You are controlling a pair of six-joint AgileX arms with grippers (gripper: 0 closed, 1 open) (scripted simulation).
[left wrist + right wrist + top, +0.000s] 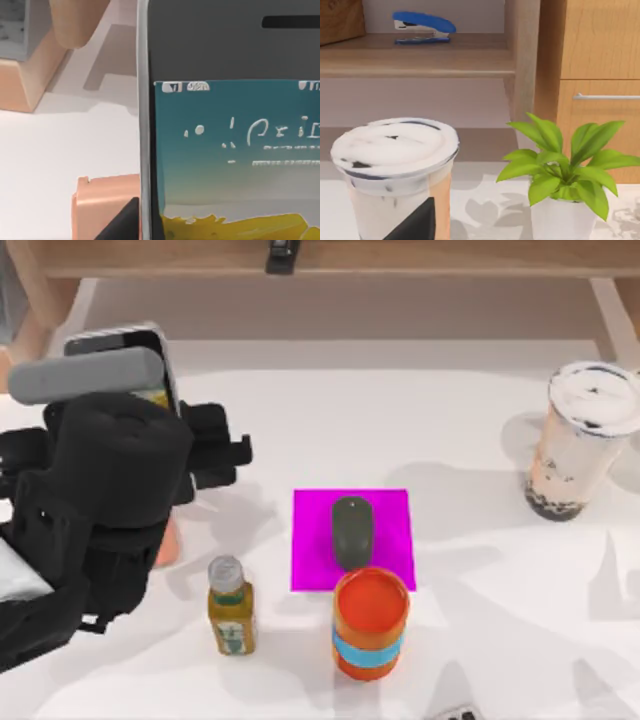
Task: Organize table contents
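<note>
Left claw (215,455) sits over the worktop's (470,440) left side, close against the white-edged smartphone (150,365), which stands tilted at the far left near the wooden shelf (330,285); its fingers are clamped on the phone. Seen from the left wrist, the smartphone (230,150) is very near the camera, its screen showing a teal field above yellow, with a peach-coloured block (105,205) just beside its edge. Dark grey mouse (351,530) lies on a magenta mat (310,540) near the worktop's centre. Orange can with a blue band (370,625) stands upright at the mat's near edge, just beside the mouse. Small amber bottle (230,608) stands upright to the left of the can. Milk-tea cup (580,440) stands upright at the far right, well apart from the mat. From the right wrist, the cup (395,175) is close, with a potted plant (565,170) beside it and a blue stapler (422,27) on the shelf behind.
</note>
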